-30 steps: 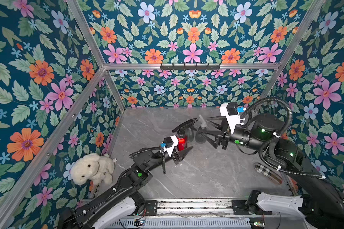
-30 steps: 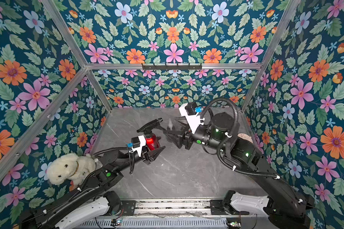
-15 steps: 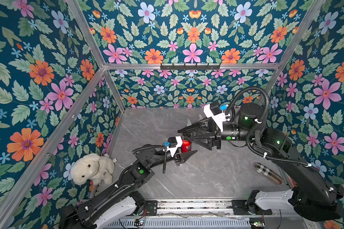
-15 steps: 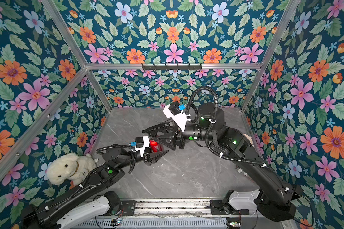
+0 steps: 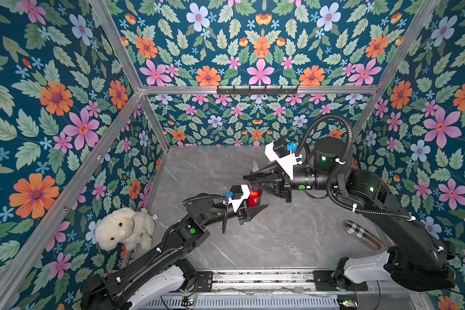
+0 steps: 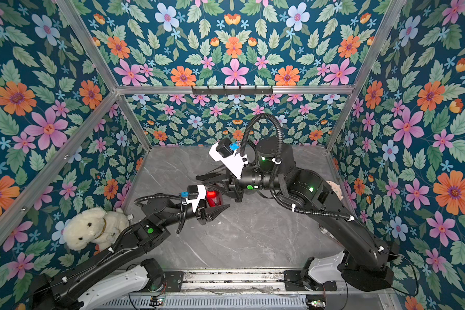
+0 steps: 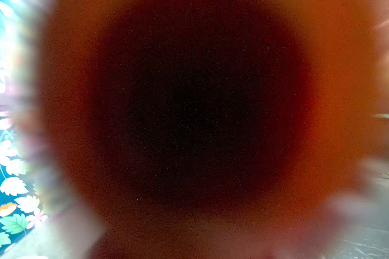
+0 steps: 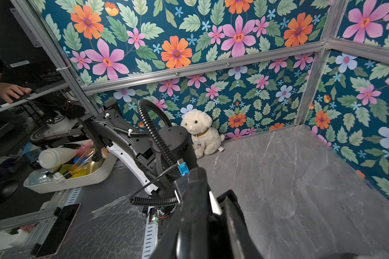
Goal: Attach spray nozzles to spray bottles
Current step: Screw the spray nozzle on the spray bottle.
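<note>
Near the middle of the surface (image 5: 279,241), the left jaws are clamped on the red bottle (image 5: 253,198), and its red blur fills the left wrist view. From the right, the right jaws reach over the bottle's top. They look narrow, but black on black hides whether they pinch the black nozzle. Fitting this bottle seems underway, though nothing shows the nozzle seated. A grey bottle with a whitish nozzle already on it stands behind the right jaws, its tip just showing, so that one is probably done.

A lab test booth: aluminium-framed floral panels (image 5: 259,72) around a marble-look tabletop (image 5: 279,241)
</note>
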